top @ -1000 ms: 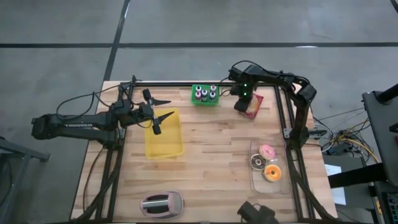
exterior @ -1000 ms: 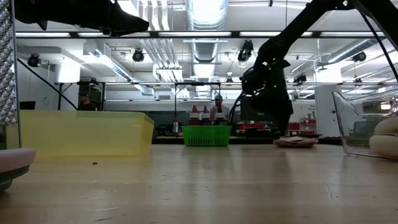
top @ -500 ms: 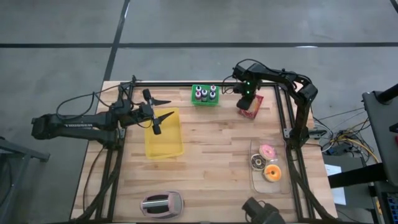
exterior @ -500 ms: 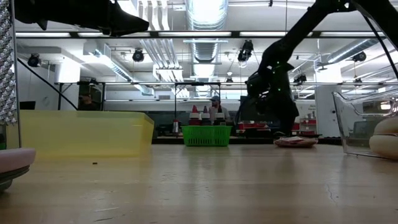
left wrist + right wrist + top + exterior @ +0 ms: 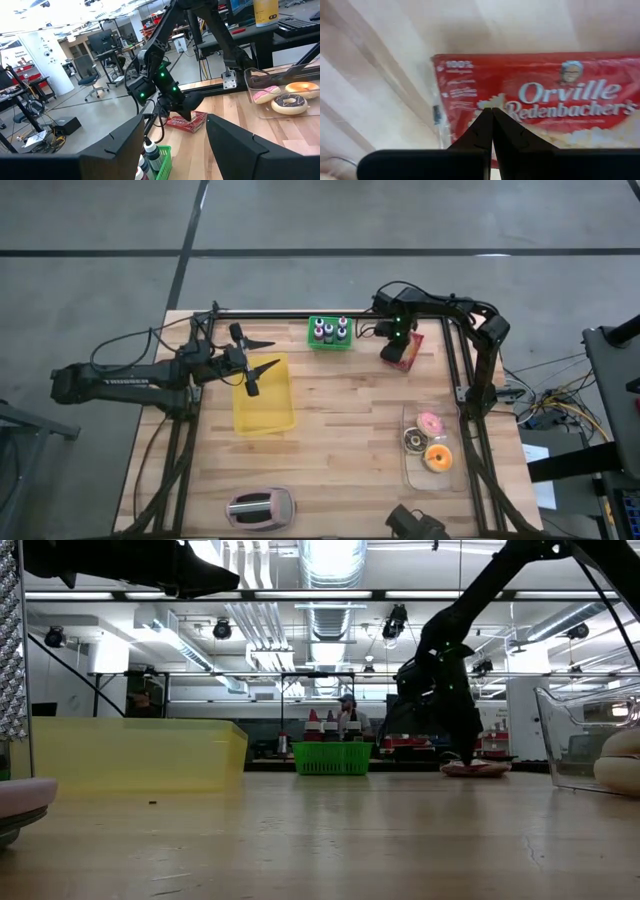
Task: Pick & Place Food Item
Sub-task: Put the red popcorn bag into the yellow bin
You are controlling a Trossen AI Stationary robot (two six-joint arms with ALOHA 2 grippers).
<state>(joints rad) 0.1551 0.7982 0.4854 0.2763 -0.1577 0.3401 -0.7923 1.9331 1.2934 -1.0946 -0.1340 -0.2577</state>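
Note:
A flat red popcorn packet (image 5: 410, 348) lies on the table at the far right; it also shows in the right wrist view (image 5: 555, 100) and the low view (image 5: 480, 768). My right gripper (image 5: 492, 111) is shut and points down at the packet's left part (image 5: 396, 352). My left gripper (image 5: 255, 366) is open and empty above the yellow bin (image 5: 263, 405), its fingers apart in the left wrist view (image 5: 175, 145). My right gripper's shut fingertips (image 5: 486, 116) come from above, pointing down, onto the packet's printed top face (image 5: 507, 102) near one short end. Whether any wrapper film sits between the tips, I cannot tell. The packet lies flat on the table.
A green basket of bottles (image 5: 329, 333) stands left of the packet. A clear tray (image 5: 412, 465) with donuts sits at the near right. A pink appliance (image 5: 260, 506) is at the near edge. A black frame rail (image 5: 300, 314) runs along the far edge.
My right gripper has moved a little toward the table's right edge and come down onto the packet. The packet has stayed where it was.

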